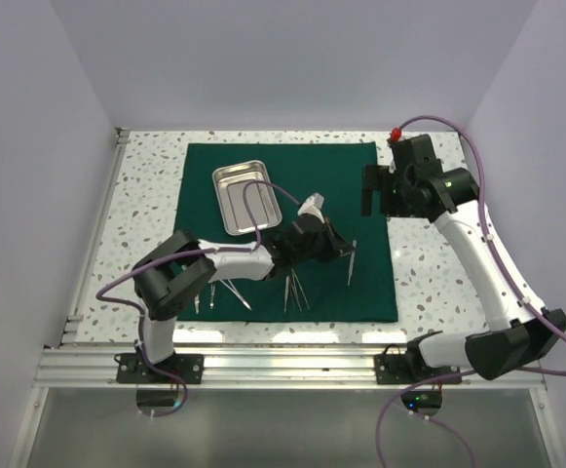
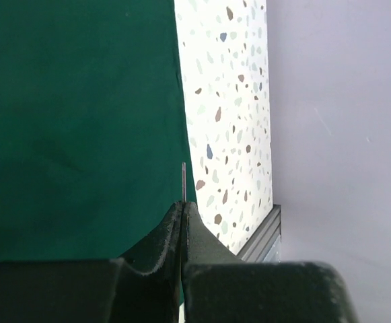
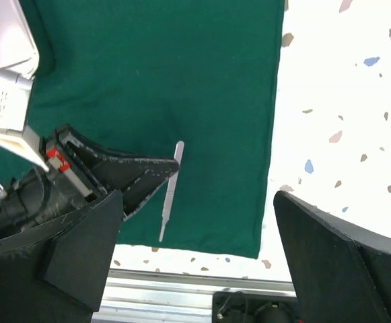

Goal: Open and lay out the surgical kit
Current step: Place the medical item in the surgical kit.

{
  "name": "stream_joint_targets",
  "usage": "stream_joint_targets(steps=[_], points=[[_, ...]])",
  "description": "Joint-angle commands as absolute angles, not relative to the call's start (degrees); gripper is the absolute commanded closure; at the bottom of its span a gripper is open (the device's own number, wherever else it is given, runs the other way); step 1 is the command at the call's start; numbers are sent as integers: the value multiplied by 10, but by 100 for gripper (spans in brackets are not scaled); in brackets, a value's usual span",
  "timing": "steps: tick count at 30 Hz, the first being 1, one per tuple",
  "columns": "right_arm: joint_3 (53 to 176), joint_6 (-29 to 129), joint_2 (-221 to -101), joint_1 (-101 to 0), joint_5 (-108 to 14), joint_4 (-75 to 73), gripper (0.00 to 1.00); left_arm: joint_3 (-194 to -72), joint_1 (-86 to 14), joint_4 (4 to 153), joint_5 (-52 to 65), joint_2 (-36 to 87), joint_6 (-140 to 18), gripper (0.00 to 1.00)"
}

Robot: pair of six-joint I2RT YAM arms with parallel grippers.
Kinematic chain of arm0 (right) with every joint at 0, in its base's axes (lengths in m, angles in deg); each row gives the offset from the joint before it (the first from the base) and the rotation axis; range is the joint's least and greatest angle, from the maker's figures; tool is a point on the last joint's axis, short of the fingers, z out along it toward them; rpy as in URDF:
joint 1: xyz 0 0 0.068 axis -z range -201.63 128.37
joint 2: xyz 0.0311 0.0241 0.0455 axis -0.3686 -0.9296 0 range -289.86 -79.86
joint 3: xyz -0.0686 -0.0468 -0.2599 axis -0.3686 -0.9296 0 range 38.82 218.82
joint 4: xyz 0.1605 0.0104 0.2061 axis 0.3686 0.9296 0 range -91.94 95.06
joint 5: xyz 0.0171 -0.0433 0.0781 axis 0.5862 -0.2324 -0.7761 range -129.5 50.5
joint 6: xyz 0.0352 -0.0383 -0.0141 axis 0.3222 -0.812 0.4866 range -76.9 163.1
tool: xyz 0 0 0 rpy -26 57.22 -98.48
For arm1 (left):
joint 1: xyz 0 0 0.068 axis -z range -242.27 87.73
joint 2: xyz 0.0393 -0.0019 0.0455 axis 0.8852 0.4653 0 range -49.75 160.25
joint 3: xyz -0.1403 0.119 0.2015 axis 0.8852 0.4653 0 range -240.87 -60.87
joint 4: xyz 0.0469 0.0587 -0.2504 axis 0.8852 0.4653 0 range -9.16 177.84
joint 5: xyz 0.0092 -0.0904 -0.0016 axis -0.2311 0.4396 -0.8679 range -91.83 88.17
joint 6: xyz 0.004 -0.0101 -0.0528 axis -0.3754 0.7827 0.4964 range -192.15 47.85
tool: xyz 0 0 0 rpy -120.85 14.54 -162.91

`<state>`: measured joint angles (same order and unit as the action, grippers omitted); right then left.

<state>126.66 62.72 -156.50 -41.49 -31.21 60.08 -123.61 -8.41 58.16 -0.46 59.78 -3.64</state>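
Observation:
The dark green cloth lies spread flat on the table, and the shiny steel tray stands empty on its far left part. Several steel instruments lie along the cloth's near edge. My left gripper is shut on a slim flat steel instrument, pinched near its upper end. A thin sliver of that instrument sticks out past the left gripper. Whether its lower end rests on the cloth I cannot tell. My right gripper hangs open above the cloth's right edge, holding nothing.
Speckled table shows to the right of the cloth and along the front. An aluminium rail runs along the near edge. White walls close in the left, back and right. A purple cable loops over the tray.

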Motion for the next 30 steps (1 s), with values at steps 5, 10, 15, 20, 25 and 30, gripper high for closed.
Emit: stream_joint_targets(steps=[5, 10, 15, 20, 25, 30], points=[[1221, 638, -1535, -439, -281, 598, 1, -1245, -24, 661, -124, 591, 38, 100], [1216, 637, -1543, -466, -262, 595, 1, -1255, 3, 706, -153, 610, 70, 100], [1215, 632, -1556, -496, -246, 591, 1, -1268, 17, 751, -172, 624, 82, 49], [1218, 632, -1561, -507, -245, 586, 1, -1302, 16, 789, -186, 610, 56, 0], [1256, 631, -1576, -507, -239, 586, 1, -1482, -10, 964, -217, 570, -105, 0], [1296, 624, -1598, -505, -236, 583, 1, -1595, -99, 1066, -239, 526, -225, 0]])
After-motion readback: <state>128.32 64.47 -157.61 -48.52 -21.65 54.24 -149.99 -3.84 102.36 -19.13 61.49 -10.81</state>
